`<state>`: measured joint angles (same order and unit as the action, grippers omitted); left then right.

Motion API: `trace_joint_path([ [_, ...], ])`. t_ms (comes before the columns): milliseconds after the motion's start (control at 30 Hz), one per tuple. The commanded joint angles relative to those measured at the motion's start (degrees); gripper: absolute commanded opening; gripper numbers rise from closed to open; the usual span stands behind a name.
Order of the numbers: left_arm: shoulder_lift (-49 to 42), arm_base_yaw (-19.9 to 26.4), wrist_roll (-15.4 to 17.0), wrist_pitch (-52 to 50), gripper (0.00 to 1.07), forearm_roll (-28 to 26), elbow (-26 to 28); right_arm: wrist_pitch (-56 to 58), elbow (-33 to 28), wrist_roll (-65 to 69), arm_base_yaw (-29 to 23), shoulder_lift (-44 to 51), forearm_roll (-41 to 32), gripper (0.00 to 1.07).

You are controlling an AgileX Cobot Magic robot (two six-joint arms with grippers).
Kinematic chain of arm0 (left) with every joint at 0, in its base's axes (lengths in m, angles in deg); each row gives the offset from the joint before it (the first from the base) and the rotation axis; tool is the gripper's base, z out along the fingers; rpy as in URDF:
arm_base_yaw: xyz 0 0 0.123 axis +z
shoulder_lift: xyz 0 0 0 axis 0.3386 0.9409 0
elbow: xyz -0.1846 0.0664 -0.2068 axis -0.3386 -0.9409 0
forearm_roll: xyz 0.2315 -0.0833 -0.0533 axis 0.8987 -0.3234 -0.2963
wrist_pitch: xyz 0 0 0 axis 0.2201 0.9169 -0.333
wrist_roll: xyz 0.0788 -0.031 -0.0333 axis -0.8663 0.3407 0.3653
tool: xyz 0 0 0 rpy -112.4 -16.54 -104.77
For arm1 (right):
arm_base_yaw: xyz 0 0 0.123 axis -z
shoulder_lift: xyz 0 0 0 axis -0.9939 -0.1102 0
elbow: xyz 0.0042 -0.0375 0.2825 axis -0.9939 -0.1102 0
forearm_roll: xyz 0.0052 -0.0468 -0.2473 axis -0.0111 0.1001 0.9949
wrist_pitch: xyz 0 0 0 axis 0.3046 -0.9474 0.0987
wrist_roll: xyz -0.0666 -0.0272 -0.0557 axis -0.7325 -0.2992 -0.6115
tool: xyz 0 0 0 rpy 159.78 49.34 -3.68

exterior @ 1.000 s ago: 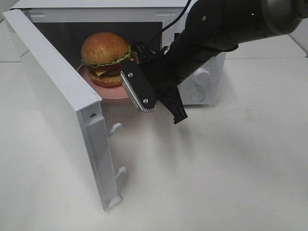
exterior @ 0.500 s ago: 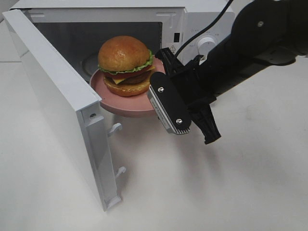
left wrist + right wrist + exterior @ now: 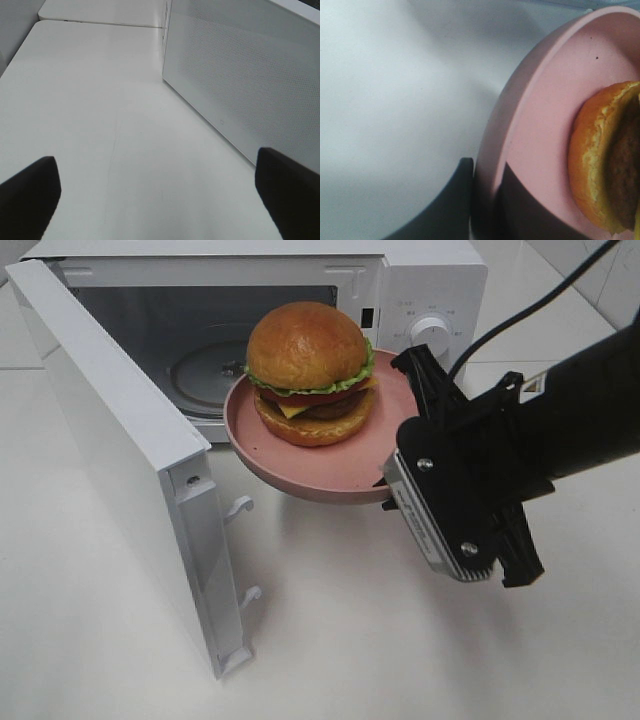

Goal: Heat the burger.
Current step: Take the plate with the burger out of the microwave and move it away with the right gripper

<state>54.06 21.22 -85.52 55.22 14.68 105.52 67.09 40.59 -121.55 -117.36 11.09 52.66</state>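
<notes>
Since 1 second ago, the right gripper has drawn the plate out of the microwave, rim clenched level so the burger on it stays upright.

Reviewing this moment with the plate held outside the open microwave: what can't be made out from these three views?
- Exterior high: right gripper's fingertips on the pink plate, hidden behind its own body.
- Exterior high: microwave dial markings, too small.
- Right wrist: burger, cut off by the frame edge.
- Left wrist: left gripper, only two finger ends in view; burger and plate out of view.
</notes>
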Motion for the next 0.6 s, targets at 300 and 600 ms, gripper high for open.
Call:
trace_joint_path([
  [300, -1.0, 0.2, 0.2, -0.6, 1.0, -0.1, 0.0, 1.0, -8.5, 14.6, 0.3, 14.7, 10.7, 0.0],
  [600, -1.0, 0.2, 0.2, -0.6, 1.0, -0.1, 0.0, 9.6, -13.0, 31.5, 0.3, 26.2, 25.3, 0.0],
])
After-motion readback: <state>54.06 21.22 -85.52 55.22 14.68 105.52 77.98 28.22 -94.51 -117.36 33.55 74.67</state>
